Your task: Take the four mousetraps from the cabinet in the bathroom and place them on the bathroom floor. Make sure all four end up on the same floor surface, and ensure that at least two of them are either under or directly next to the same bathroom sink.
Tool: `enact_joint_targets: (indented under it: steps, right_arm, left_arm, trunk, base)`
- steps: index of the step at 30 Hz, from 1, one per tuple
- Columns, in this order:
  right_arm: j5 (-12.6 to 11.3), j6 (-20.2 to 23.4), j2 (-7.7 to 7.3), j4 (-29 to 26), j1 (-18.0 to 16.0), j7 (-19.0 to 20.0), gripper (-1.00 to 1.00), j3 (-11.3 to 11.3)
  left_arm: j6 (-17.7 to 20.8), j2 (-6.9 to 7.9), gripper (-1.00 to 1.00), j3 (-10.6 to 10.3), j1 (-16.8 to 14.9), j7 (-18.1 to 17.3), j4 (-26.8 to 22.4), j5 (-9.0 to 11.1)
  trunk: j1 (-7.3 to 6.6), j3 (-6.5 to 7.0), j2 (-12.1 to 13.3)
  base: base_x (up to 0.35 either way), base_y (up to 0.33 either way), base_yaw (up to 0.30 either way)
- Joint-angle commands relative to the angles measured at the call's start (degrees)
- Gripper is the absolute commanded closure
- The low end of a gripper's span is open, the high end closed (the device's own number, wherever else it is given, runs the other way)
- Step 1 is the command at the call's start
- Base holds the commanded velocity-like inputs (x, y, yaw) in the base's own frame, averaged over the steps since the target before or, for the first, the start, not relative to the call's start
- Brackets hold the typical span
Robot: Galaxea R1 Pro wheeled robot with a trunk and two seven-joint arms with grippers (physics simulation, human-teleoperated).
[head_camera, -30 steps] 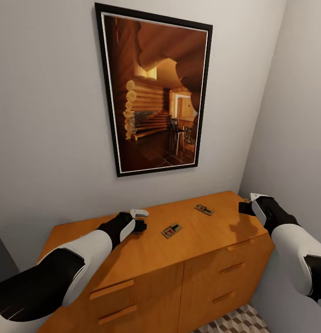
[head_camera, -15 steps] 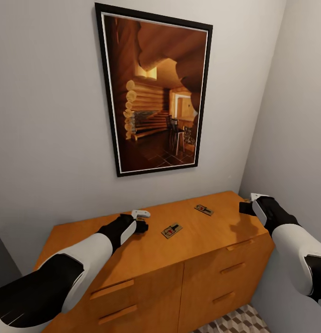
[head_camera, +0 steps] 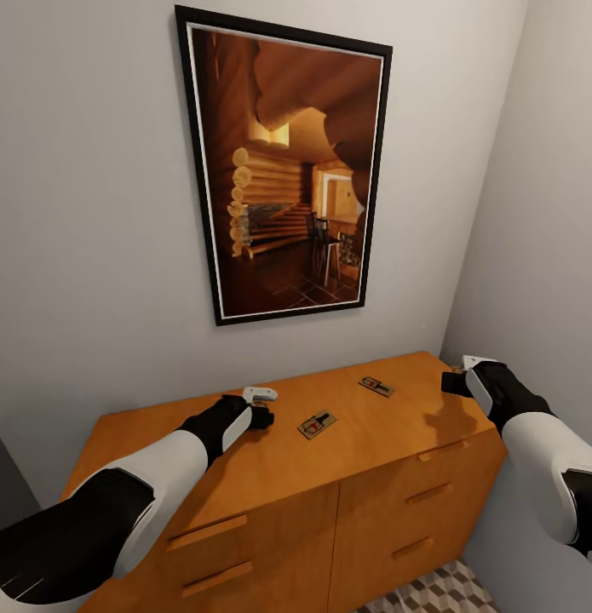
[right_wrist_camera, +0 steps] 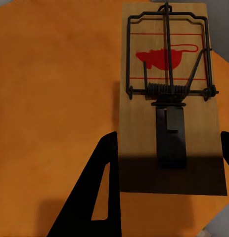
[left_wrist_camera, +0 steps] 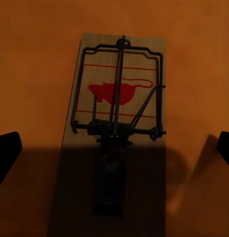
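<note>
The orange-brown cabinet (head_camera: 270, 464) stands against the wall, and two mousetraps (head_camera: 317, 423) (head_camera: 376, 386) lie in the open on its top. My left gripper (head_camera: 261, 416) hangs low over the top, left of the nearer one. Seen from the left wrist, it (left_wrist_camera: 114, 145) is open, fingers wide on either side of another mousetrap (left_wrist_camera: 119, 98) lying flat below. At the cabinet's right end, my right gripper (head_camera: 451, 381) (right_wrist_camera: 168, 143) has its fingers against both long edges of a mousetrap (right_wrist_camera: 168, 74) on the top.
A large framed picture (head_camera: 287, 170) hangs on the wall above the cabinet. The right-hand wall (head_camera: 543, 213) stands close beside my right arm. A patch of cube-patterned bathroom floor (head_camera: 440, 592) shows below the cabinet's drawers (head_camera: 415, 502).
My left gripper edged a little to the right, toward the nearer mousetrap, then held still. My right arm has not moved.
</note>
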Motion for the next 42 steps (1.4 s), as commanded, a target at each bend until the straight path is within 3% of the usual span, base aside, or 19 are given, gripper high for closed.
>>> enact_joint_targets:
  steps: [1,10,11,36,39,41,42]
  right_arm:
    - [-0.5,0.2,0.00,-0.1,0.0,-0.3,1.00,-0.1]
    - [-0.5,0.2,-0.01,-0.1,0.0,-0.3,1.00,-0.1]
    - [-0.5,0.2,-0.02,-0.1,0.0,-0.3,1.00,-0.1]
    - [-0.6,0.2,-0.06,-0.1,0.0,-0.3,1.00,-0.1]
    - [-0.6,0.2,-0.07,-0.1,0.0,-0.3,1.00,-0.1]
    - [-0.6,0.2,-0.05,-0.1,0.0,-0.3,1.00,-0.1]
    - [-0.6,0.2,-0.06,-0.1,0.0,-0.3,1.00,-0.1]
  left_arm:
    - [0.2,0.00,-1.00,-0.4,0.0,0.2,4.0,1.1]
    - [0.0,0.00,-1.00,-0.4,0.0,0.2,4.2,1.1]
    - [-0.1,0.00,1.00,-0.4,0.0,0.1,4.3,1.1]
    - [-0.5,0.00,1.00,-0.4,0.1,0.3,4.3,1.0]
    - [-0.1,0.00,1.00,-0.5,0.1,0.3,2.0,1.0]
    - [0.4,0.00,1.00,-0.5,0.1,0.1,-1.7,1.2]
    - [2.1,0.00,1.00,-0.4,0.1,-0.1,-6.3,1.3]
  trunk:
    - [0.01,-0.09,0.0]
    - [0.01,-0.09,0.0]
    - [0.01,-0.09,0.0]
    - [0.01,-0.09,0.0]
    - [0.01,-0.09,0.0]
    - [0.01,-0.09,0.0]
    - [0.01,-0.09,0.0]
  base:
    - [0.000,0.000,0.000]
    - [0.000,0.000,0.000]
    - [0.000,0.000,0.000]
    - [0.000,0.000,0.000]
    - [0.000,0.000,0.000]
    - [0.000,0.000,0.000]
    - [0.000,0.000,0.000]
